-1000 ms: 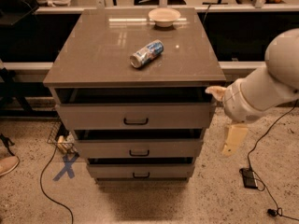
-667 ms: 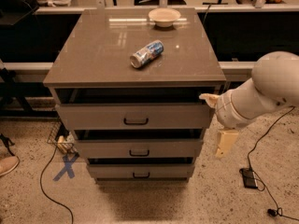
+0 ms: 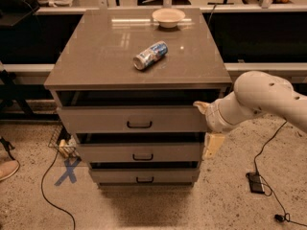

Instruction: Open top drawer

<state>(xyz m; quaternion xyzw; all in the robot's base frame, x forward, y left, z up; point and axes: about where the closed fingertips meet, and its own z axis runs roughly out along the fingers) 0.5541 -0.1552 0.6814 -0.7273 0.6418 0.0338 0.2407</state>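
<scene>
The top drawer (image 3: 96, 120) is the widest grey-taupe front under the cabinet top, with a small black bar handle (image 3: 139, 125) at its centre. A dark gap shows above it. My gripper (image 3: 207, 126) is at the right end of this drawer front, well right of the handle. Its fingers are spread apart, one cream fingertip (image 3: 200, 106) at the drawer's top right corner and the other (image 3: 213, 145) lower down by the middle drawer. It holds nothing.
Two narrower drawers (image 3: 139, 153) (image 3: 143, 176) sit below. On the cabinet top (image 3: 96, 56) lie a tipped can (image 3: 150, 55) and a bowl (image 3: 168, 17). Cables and a power brick (image 3: 255, 182) lie on the floor at right, a blue X (image 3: 67, 170) at left.
My arm has swung left, bringing the gripper from beside the cabinet down to the right end of the top drawer front. The drawers have not moved.
</scene>
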